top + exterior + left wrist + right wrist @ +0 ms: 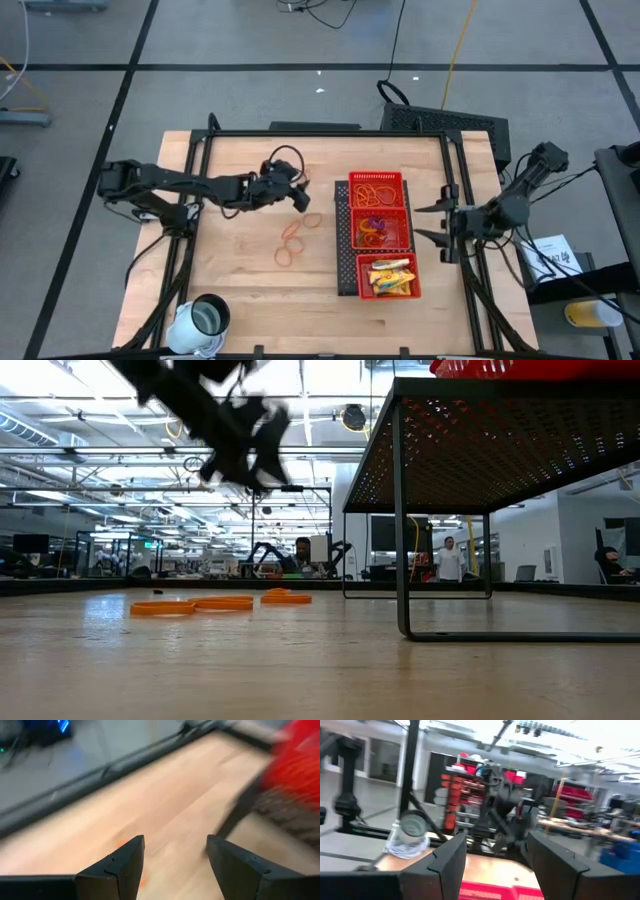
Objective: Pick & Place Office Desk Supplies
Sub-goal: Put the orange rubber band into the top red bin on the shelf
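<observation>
A grey tiled floor [250, 95] surrounds the table; beyond, seemingly, a bright workshop with red shelving [462, 802].

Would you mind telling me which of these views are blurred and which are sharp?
Left wrist view: table and red tray smeared, its own dark fingers crisp. Right wrist view: room softly blurred, white cup hazy. Low view: the arm overhead streaked, rubber bands sharp. High view: sharp throughout.
</observation>
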